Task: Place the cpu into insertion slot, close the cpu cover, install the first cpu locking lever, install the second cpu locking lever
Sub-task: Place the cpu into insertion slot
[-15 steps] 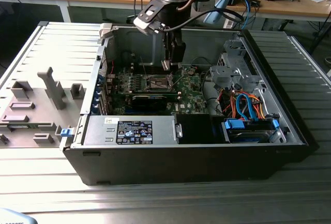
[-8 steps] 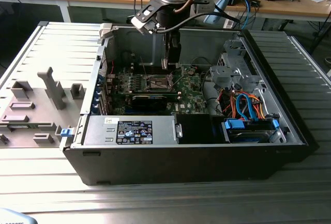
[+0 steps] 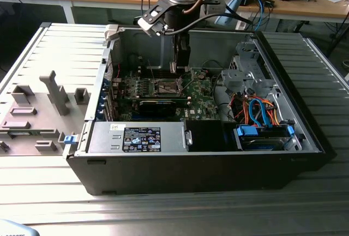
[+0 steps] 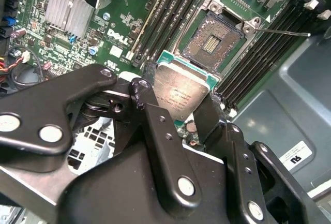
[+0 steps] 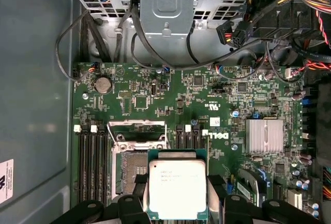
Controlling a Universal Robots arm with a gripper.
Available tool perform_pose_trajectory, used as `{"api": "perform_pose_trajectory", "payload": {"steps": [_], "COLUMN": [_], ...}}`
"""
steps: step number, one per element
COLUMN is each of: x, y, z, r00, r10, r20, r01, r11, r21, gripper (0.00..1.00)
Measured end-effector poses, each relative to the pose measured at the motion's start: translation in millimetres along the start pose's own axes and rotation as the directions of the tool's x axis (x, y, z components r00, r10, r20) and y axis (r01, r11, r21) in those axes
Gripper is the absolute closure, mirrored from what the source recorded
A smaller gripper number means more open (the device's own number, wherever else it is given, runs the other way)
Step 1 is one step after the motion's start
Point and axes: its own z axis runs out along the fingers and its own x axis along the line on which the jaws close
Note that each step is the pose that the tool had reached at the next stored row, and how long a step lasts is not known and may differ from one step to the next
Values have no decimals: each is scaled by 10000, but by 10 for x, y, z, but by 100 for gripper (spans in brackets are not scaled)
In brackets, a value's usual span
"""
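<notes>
My gripper hangs inside the open computer case, shut on the cpu, a flat silver-topped square chip clamped by its edges between the two black fingers. The chip hovers above the green board, close beside the insertion slot, which lies bare with its brownish-gold centre showing. In the first wrist view the cpu overlaps one side of the slot. The silver cpu cover stands swung up at the slot's edge. A thin wire locking lever sticks out free beside the slot.
A long black card lies across the board near the slot, with memory slots and a finned heatsink around it. The case walls, a power supply and a drive bay with coloured cables close in the space.
</notes>
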Motion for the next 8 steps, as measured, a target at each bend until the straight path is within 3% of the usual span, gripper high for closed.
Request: {"api": "perform_pose_trajectory", "payload": {"steps": [8], "x": [1], "y": [-38], "z": [15], "r00": [10000], "r10": [0], "r20": [0], "r01": [0], "r11": [10000], "r21": [-1], "gripper": [46]}}
